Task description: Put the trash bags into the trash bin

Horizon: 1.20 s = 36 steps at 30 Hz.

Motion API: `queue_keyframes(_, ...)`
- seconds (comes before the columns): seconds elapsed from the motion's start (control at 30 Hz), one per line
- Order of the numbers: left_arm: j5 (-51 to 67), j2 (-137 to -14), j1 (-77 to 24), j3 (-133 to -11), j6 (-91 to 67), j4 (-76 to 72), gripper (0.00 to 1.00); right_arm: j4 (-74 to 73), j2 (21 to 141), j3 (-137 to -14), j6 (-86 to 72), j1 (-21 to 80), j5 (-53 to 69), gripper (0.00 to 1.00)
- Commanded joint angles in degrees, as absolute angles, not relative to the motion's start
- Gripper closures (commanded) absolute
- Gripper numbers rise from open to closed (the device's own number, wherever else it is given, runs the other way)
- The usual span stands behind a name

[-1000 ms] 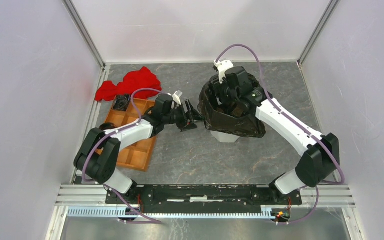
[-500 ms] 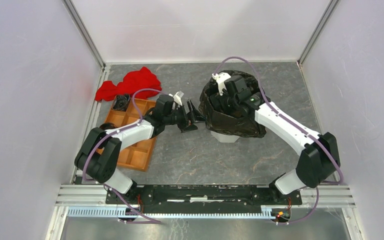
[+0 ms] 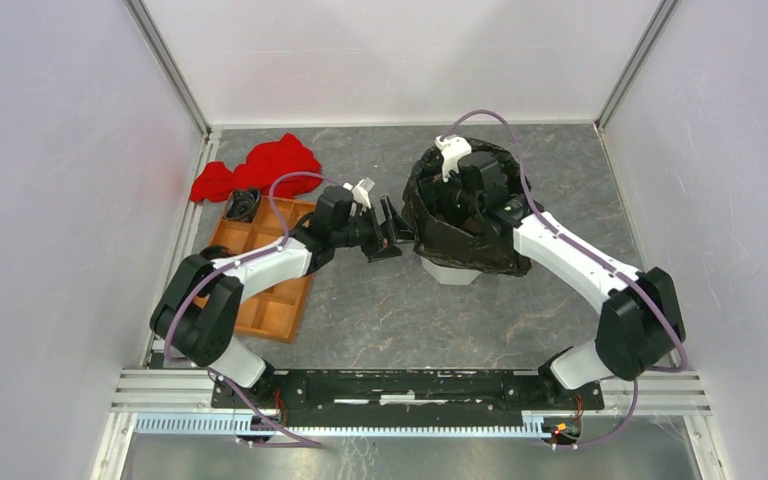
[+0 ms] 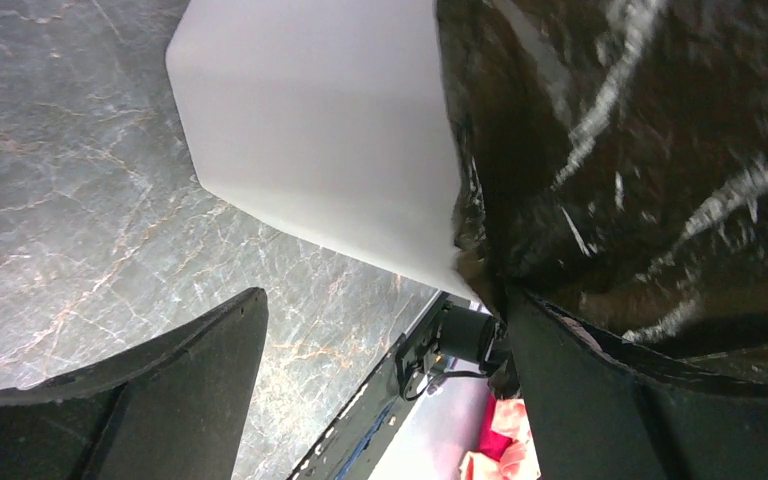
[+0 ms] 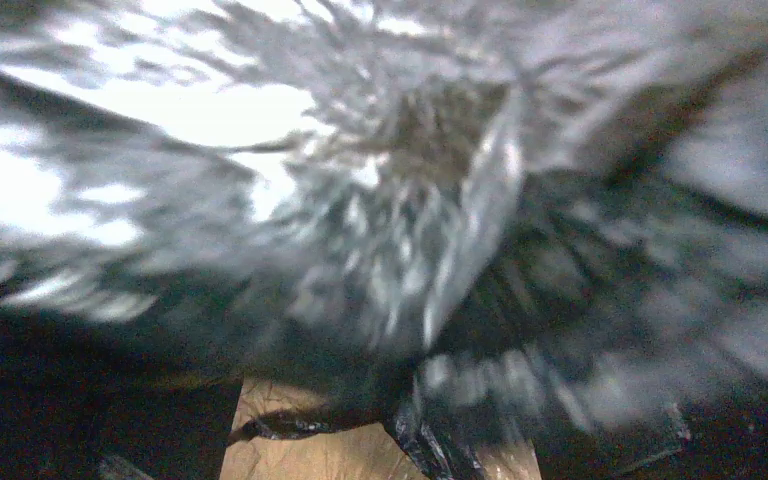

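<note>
Plainly, one bag (image 3: 475, 255) drapes one bin (image 3: 449, 273) (one cloth (image 3: 270, 165) aside).

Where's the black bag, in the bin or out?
In, spread open: the trash bag drapes over the trash bin, white base showing below.

Top view: we get even, diffuse overhead light, sharp edge to edge. Shadows on the grey worktop (image 3: 360, 310) are weak and soft. The left wall (image 3: 60, 200) picks up a faint red cast beside the red cloth (image 3: 270, 165).
Left wrist view: bright, with the white bin (image 4: 310, 130) close to clipping and streaky glare on the black bag (image 4: 640, 150). The foreground fingers (image 4: 160, 400) are dark and soft.
Right wrist view: we see heavy motion blur and smeared bag film. There's a blown highlight upper left, and the bottom corners are almost black.
</note>
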<state>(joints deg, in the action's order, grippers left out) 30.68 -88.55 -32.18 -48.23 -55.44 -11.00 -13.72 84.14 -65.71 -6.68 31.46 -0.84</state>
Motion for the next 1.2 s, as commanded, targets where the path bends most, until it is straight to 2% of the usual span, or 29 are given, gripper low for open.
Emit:
queue_keyframes(0.0, 30.2, -90.0, -34.4, -51.4, -56.8, -14.2, 0.05, -12.0, 89.1, -64.5, -8.3, 30.6, -1.6, 0.02)
queue_keyframes(0.13, 29.6, -91.8, -35.7, -53.0, -57.0, -14.6, 0.05, -18.5, 91.5, -70.3, -7.8, 30.6, -7.9, 0.02)
queue_keyframes(0.37, 27.9, -92.4, -35.9, -52.9, -56.5, -14.2, 0.04, -21.5, 89.4, -73.2, -6.7, 30.6, -7.5, 0.02)
queue_keyframes(0.8, 18.4, -79.0, -33.2, -44.1, -45.8, -1.3, 0.01, -30.1, 84.6, -78.3, -4.0, 29.8, -11.7, 0.02)
queue_keyframes(1.03, 18.8, -71.1, -26.8, -42.7, -43.0, 4.8, 0.00, -33.3, 82.1, -82.3, -3.1, 29.8, -11.1, 0.02)
queue_keyframes(1.17, 22.0, -71.5, -20.5, -44.9, -44.2, 3.6, 0.00, -33.7, 78.5, -83.9, -3.2, 29.9, -11.3, 0.02)
